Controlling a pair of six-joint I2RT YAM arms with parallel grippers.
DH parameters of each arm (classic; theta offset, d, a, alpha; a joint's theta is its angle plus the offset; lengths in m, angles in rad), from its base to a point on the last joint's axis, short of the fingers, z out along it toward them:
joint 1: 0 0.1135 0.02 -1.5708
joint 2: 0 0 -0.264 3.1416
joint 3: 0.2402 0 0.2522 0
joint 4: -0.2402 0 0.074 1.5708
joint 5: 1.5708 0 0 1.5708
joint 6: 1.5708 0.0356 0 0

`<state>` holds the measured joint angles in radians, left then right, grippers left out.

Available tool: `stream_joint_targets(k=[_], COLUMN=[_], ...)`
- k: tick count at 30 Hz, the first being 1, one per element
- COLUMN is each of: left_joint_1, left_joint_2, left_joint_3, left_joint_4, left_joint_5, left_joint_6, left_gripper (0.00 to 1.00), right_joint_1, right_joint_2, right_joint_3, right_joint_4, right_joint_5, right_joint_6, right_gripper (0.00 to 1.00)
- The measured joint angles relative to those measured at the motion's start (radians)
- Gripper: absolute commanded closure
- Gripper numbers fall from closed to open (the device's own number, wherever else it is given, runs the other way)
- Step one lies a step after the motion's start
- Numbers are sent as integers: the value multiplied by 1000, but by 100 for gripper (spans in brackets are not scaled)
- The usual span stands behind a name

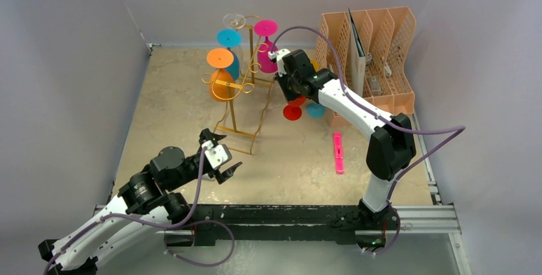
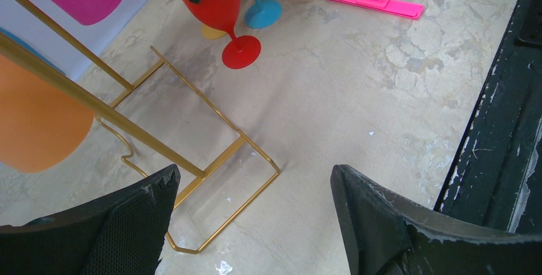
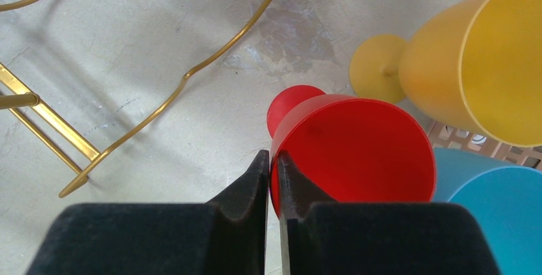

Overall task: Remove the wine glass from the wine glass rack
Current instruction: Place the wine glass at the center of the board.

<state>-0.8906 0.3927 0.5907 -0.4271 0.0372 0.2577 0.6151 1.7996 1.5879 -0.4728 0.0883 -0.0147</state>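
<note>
Two arms over a desk (image 1: 300,179). Near the near left corner, the left gripper (image 2: 254,176) hangs with jaws spread wide and nothing between them, above the base of the gold wire rack (image 2: 160,146). A pink strip (image 1: 337,152) lies towards the right edge. Mid-desk, just right of the rack and apart from it, the right gripper (image 3: 271,160) pinches the rim of the red wine glass (image 3: 355,150); whether its foot touches the desk cannot be told. Yellow (image 3: 447,77) and blue (image 3: 486,204) glasses stand just beside it. An orange glass (image 1: 220,86) hangs upside down on the rack. A peach file organiser (image 1: 383,38) fills the far right corner.
</note>
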Motion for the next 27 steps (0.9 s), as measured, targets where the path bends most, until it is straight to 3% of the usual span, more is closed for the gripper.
stream_joint_targets(k=[11, 20, 23, 27], left_joint_1=[0, 0, 0, 0], left_joint_2=[1, -4, -7, -7], left_joint_3=[0, 0, 0, 0], left_joint_4=[0, 0, 0, 0], left_joint_5=[0, -8, -12, -15], left_joint_6=[0, 0, 0, 0], left_gripper=[14, 14, 14, 13], right_joint_1=[0, 0, -14, -95], right_joint_2=[-5, -143, -213, -266], right_joint_3=[32, 17, 6, 6], right_joint_4=[-15, 3, 26, 80], right_joint_5=[-1, 58, 72, -6], right_joint_6=[32, 107, 165, 315], right_gripper=[68, 64, 64, 51])
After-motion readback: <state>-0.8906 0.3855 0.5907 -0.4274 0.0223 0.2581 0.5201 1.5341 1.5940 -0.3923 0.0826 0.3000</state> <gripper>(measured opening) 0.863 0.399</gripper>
